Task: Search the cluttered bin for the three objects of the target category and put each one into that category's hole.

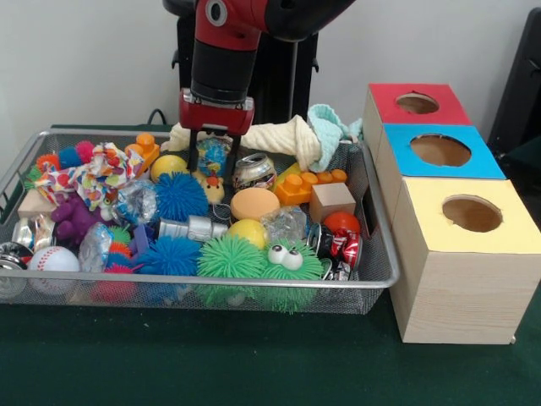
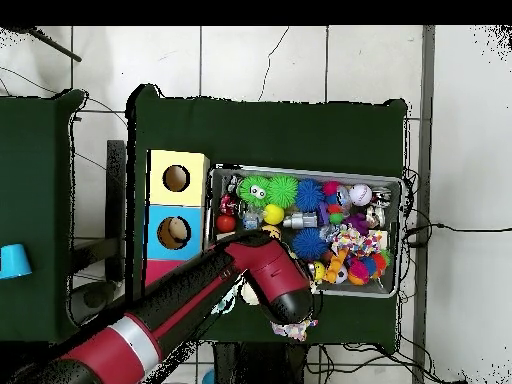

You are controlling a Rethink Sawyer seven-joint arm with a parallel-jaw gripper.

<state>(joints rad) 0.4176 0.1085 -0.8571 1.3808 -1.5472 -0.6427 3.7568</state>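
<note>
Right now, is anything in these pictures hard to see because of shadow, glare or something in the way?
Front view: even light, no strong glare; the crushed can shows only small highlights, and the gripper's fingers are dark against the toys, so they are easy to read. Overhead view: the arm covers the red box and the mesh bin's near corner; the toys are small, but most can be told apart.

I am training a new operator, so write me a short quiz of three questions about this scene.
1. True or false: the gripper holds the baseball.
2. In the front view, which box stands nearest to the camera? A. red box B. blue box C. yellow box
3. Fill in: the fuzzy ball with eyes in the bin is ___ in colour.

Key: 1 false, its fingers are open over the bin's far side; 2 C; 3 green.
</note>
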